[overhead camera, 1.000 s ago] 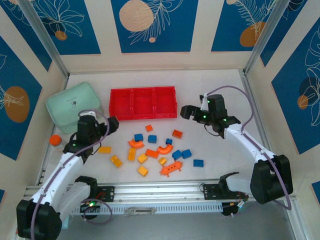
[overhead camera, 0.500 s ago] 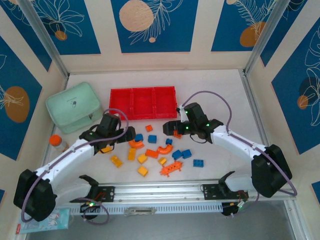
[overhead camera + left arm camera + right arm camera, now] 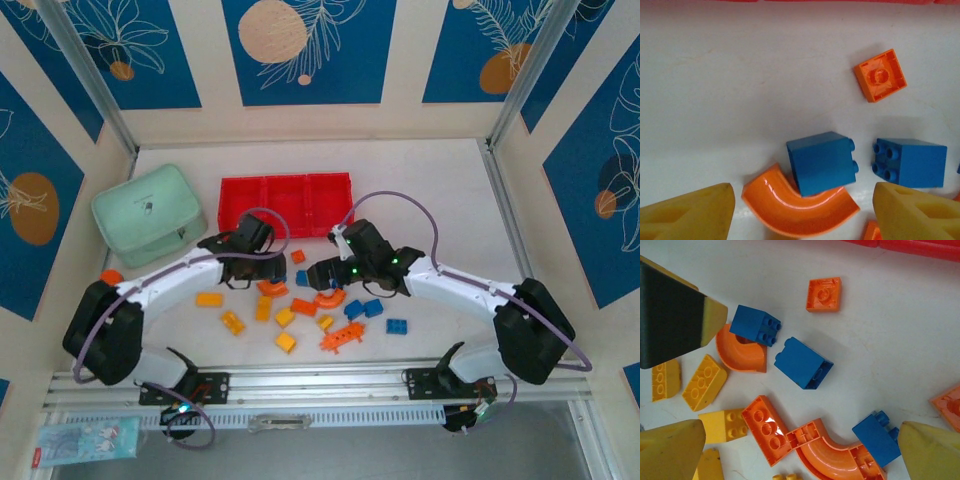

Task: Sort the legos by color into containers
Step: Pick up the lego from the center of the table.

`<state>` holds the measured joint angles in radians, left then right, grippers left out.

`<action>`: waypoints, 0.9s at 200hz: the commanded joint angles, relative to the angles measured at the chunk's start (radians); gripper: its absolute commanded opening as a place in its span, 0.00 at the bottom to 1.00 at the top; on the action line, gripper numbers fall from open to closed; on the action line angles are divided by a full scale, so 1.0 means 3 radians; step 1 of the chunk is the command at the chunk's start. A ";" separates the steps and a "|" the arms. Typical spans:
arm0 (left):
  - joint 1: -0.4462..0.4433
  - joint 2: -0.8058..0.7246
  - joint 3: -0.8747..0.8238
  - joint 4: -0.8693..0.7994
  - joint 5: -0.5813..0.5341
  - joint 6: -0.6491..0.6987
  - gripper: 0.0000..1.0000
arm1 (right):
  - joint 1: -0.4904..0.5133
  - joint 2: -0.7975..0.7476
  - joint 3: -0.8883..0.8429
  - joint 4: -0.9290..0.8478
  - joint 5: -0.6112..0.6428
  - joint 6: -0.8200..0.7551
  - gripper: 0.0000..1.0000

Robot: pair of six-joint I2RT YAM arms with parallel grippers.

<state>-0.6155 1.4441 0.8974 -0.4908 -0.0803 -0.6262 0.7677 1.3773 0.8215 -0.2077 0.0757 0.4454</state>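
Blue, orange, yellow legos [image 3: 802, 363]; red tray [image 3: 286, 179]

Red tray [image 3: 912, 247] cut by top edge, orange arch [image 3: 800, 220] partly hidden by blue brick [image 3: 821, 161]

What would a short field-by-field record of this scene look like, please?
tray: red, three compartments, no legos inside
legos: blue, orange, yellow, loose on table before tray
left pincer: open, over blue brick and orange arch
right pincer: open, over legos
box: mint green, left of tray
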 commanded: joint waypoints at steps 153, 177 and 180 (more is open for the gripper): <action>-0.0193 0.0947 0.0552 -0.0168 -0.0176 0.0206 0.45 | 0.0032 -0.0007 0.0153 -0.0064 0.0289 -0.0058 0.99; -0.0188 0.0873 0.0547 -0.0182 -0.0194 0.0216 0.40 | 0.0031 -0.0036 0.0197 -0.0123 0.0314 -0.0102 0.99; -0.0188 0.0851 0.0543 -0.0178 -0.0188 0.0220 0.40 | 0.0032 -0.0044 0.0204 -0.0125 0.0319 -0.0104 0.99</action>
<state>-0.6643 1.7210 1.0466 -0.5106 -0.1104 -0.5694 0.7731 1.3815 0.8398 -0.2150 0.1547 0.4412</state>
